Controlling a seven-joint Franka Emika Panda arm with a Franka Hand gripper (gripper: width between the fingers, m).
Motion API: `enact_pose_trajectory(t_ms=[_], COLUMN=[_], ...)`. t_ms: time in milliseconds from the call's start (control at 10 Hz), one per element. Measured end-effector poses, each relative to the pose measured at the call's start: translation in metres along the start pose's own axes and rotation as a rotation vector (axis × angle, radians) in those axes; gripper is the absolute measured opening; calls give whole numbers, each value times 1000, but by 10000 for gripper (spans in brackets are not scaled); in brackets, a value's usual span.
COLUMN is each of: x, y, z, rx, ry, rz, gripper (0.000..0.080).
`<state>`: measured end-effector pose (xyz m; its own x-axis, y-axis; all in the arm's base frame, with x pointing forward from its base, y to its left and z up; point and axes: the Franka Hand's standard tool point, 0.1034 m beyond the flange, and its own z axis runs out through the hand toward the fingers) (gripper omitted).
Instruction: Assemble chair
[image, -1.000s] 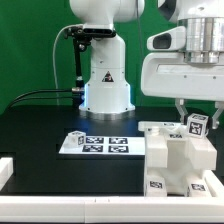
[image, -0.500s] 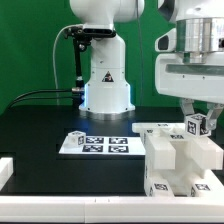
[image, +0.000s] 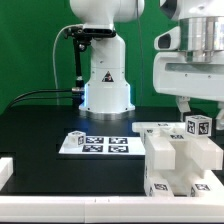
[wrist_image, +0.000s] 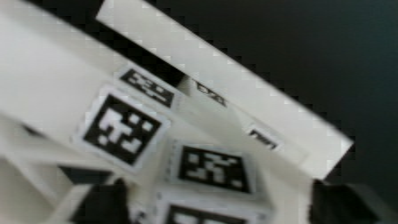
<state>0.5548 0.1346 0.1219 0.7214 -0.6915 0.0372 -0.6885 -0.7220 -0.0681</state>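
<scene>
The tool (image: 192, 106) has opened a little at the chair (image: 178, 155) and still hangs just above it, fingers spread, holding nothing; that piece looks placed.

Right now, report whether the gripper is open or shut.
Open: in the wrist view the gripper fingers stand apart on either side of the chair's tagged piece, not pressing it.

Lying flat on the black table (image: 45, 125), off toward the exterior view's left of the pincer and lower: the marker board (image: 98, 144), showing several black-and-white square tags. Running along the near edge, below and to the exterior view's left of the pincer: the table's raised white border (image: 60, 189). Hanging behind everything, a green backdrop (image: 30, 45).
</scene>
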Motion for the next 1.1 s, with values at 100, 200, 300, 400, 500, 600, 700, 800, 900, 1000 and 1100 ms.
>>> enact_pose_trajectory(t_ms=[100, 200, 300, 400, 500, 600, 700, 800, 900, 1000, 1100], x=[-3, -9, -7, -6, -6, -4, 3, 7, 6, 6, 6], y=[1, 2, 2, 3, 3, 3, 5, 7, 7, 7, 7], z=[1, 3, 3, 3, 3, 3, 3, 3, 3, 3, 4], rx=[-6, -16, -15, -14, -14, -11, -1, 1, 1, 0, 0], ry=[-11, -26, -23, -23, -23, -19, 6, 10, 9, 9, 9], rz=[-175, -276, -318, -388, -433, -546, -790, -854, -814, -798, -797], gripper=[618, 618, 644, 648, 648, 649, 649, 649, 649, 560, 376])
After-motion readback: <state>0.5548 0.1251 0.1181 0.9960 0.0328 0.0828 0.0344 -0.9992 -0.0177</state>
